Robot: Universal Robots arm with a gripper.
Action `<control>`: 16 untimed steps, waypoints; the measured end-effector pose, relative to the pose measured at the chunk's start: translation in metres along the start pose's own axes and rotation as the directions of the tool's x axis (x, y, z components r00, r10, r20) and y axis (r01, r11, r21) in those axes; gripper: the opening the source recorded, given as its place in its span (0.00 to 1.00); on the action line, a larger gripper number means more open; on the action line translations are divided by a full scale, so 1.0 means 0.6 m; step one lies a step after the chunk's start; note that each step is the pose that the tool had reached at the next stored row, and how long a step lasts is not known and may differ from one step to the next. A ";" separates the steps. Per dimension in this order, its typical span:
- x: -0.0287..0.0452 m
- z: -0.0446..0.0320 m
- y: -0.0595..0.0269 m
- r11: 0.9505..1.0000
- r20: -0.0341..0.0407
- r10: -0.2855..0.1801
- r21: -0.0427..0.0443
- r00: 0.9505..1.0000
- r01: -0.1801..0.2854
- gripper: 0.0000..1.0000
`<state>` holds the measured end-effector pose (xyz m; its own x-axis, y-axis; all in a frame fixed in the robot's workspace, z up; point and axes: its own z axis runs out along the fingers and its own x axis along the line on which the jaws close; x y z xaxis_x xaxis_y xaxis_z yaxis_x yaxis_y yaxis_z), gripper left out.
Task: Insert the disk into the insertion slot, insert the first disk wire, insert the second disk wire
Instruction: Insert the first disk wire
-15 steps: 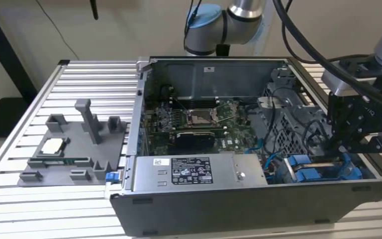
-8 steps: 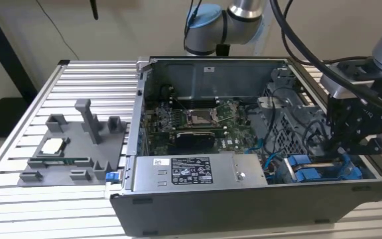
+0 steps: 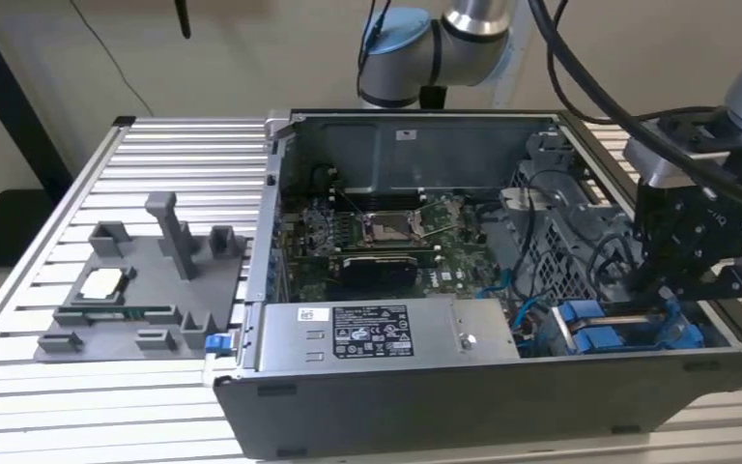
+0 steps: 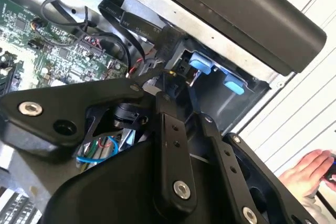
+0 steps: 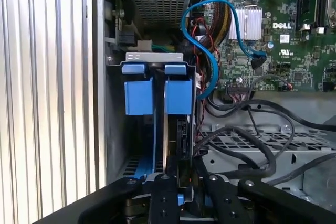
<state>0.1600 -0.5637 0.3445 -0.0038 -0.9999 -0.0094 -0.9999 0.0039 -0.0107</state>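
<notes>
The disk (image 5: 178, 97), edge-on in its bright blue carrier frame, stands inside the insertion slot (image 5: 116, 129) at the case's corner, beside a second blue frame (image 5: 138, 95). In the exterior view the blue frames (image 3: 613, 333) lie low at the case's right end, and my gripper (image 3: 656, 298) reaches down onto them. Seen in the first wrist view, my gripper (image 5: 184, 184) has its fingers close together on a black disk wire connector (image 5: 183, 142) set against the disk's edge. A blue wire (image 5: 210, 51) curves from the motherboard to the disk's side. The second wrist view has my gripper (image 4: 167, 81) near the blue tabs (image 4: 202, 64).
A silver power supply box (image 3: 371, 333) fills the case's front, with the green motherboard (image 3: 385, 232) behind it. Loose black cables (image 5: 252, 129) cross a perforated cage beside the bay. A grey fixture tray (image 3: 139, 290) sits on the slatted table (image 3: 36, 406). A person's hand (image 4: 310, 174) is nearby.
</notes>
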 end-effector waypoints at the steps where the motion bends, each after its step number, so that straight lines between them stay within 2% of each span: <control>1: 0.000 -0.006 0.000 1.000 0.000 0.000 0.000 1.000 0.000 0.26; 12: -0.001 -0.066 -0.001 1.000 0.002 0.000 -0.002 1.000 0.000 0.26; 16: -0.004 -0.067 -0.005 1.000 0.005 0.000 -0.002 1.000 0.000 0.26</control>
<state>0.1624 -0.5615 0.3850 -0.0034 -0.9999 -0.0148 -1.0000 0.0036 -0.0084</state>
